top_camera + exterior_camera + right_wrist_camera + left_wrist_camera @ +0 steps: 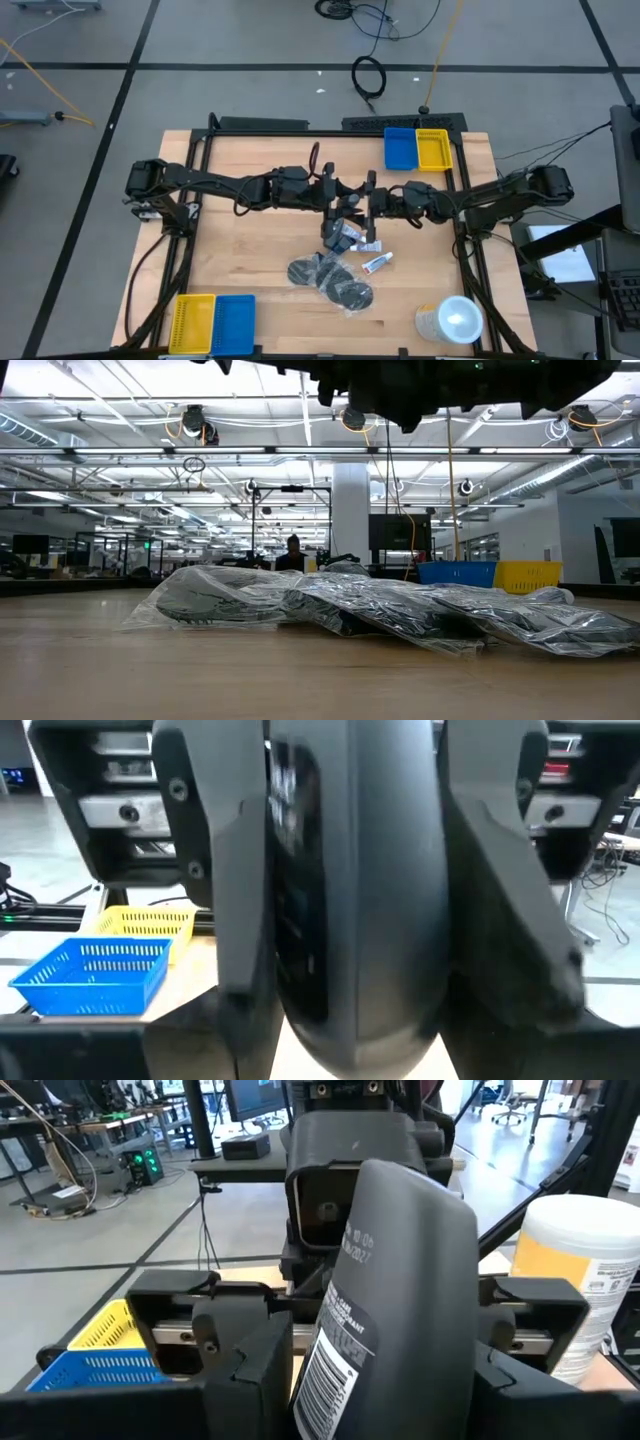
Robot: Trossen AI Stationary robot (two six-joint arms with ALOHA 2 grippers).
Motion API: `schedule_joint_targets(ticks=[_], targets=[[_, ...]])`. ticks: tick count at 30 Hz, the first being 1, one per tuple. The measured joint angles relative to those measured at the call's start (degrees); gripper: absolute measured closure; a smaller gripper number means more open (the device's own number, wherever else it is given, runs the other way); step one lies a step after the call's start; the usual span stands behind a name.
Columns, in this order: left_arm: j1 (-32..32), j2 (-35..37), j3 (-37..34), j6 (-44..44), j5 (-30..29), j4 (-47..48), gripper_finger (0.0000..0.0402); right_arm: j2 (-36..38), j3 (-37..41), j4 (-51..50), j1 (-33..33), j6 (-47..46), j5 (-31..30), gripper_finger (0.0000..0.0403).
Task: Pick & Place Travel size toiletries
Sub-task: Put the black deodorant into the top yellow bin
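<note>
A dark grey bottle point(400, 1300) with a barcode label is sitting clamped in the left gripper point(375, 1370); the right gripper point(350, 920) is standing part open around it.

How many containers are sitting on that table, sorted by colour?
Blue bins: 2
Yellow bins: 2
White-lidded cup: 1
Total: 5

Robotics lab, open-plan hall: ceiling trusses point(300, 452), monitors point(400, 532), floor cables point(368, 76) (person point(292, 555) at distant desk).
</note>
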State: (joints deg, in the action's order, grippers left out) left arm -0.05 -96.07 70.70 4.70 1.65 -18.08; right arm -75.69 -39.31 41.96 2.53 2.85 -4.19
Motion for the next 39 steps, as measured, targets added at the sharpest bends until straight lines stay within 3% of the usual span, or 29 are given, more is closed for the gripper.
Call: schedule_joint_targets(ticks=[17,24,31,39], targets=[[0.0,0.0,-0.1,0.2,-0.2,0.0,0.0239,-0.4,-0.8,-0.8,0.0,1.1,1.8,0.0209],[-0.1,-0.1,-0.1,1.0,-1.5,-0.3,0.0192,-0.4,-0.8,-1.8,0.0,0.9,2.9,0.0209],[-0.1,0.5,-0.1,1.2,-1.9,-0.2,0.0197,-0.4,-0.8,-1.9,0.0,1.1,2.7,0.0209],[0.1,5.9,-0.1,2.9,-2.2,7.7,0.0198,1.7,-0.7,-5.7,-0.1,1.7,0.6,0.0209]])
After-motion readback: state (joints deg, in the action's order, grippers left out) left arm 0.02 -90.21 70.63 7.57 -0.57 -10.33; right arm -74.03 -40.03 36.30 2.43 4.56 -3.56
